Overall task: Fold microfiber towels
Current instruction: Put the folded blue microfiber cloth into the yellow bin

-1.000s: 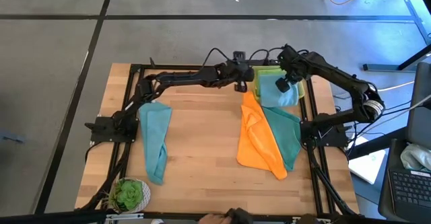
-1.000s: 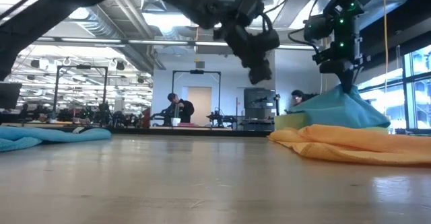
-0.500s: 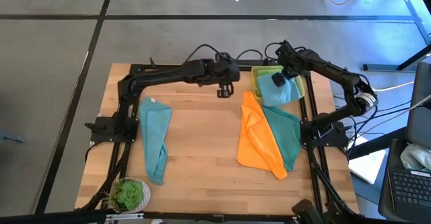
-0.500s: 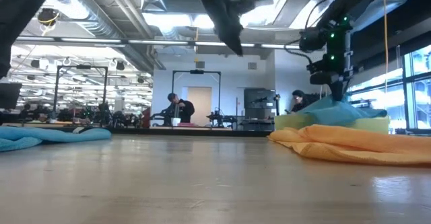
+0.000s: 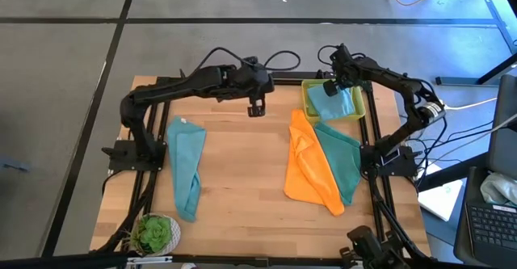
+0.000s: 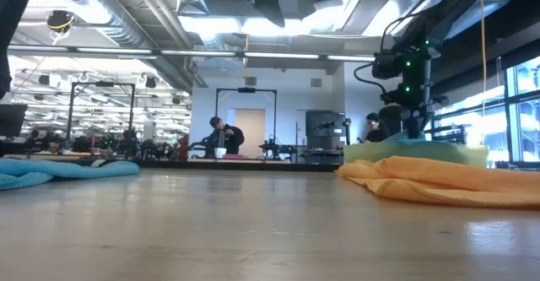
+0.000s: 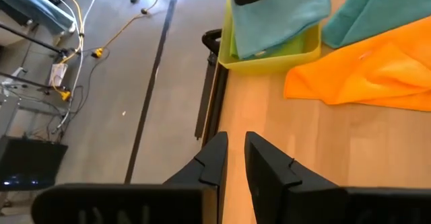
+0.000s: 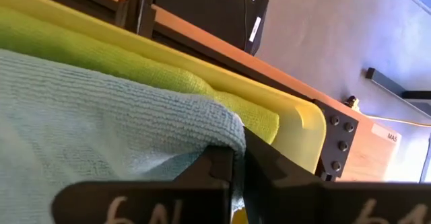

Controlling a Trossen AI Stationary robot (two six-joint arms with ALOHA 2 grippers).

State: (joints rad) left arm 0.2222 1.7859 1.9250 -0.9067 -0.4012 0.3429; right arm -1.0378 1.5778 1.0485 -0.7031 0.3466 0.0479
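Note:
A folded light blue towel [image 5: 335, 103] lies in the yellow tray [image 5: 360, 115] at the table's far right, on top of a lime green towel [image 8: 168, 76]. My right gripper [image 5: 329, 89] is over the tray's far end and is shut on this towel. An orange towel [image 5: 311, 172] and a teal towel [image 5: 346, 160] lie crumpled just in front of the tray. Another light blue towel [image 5: 186, 168] lies at the left. My left gripper [image 5: 256, 109] hangs high above the middle of the table's far part, its fingers [image 7: 219, 150] a narrow slit apart and empty. My right gripper pinches the light blue towel's edge [image 8: 225, 133] at its far end between its two fingers, slanting down from above. Whether it has one layer or several, I cannot tell. The towel rests flat in the tray on the lime green towel.
A small potted plant [image 5: 155, 233] stands at the near left corner. Black frame rails [image 5: 161, 83] run along the table's edges. Bare wood [image 5: 242, 180] lies between the left towel and the orange one.
My left gripper has risen and drawn away from the tray toward the table's left. My right gripper has sunk toward the far edge with the light blue towel. The towel's raised peak has dropped, and it now lies flat in the tray.

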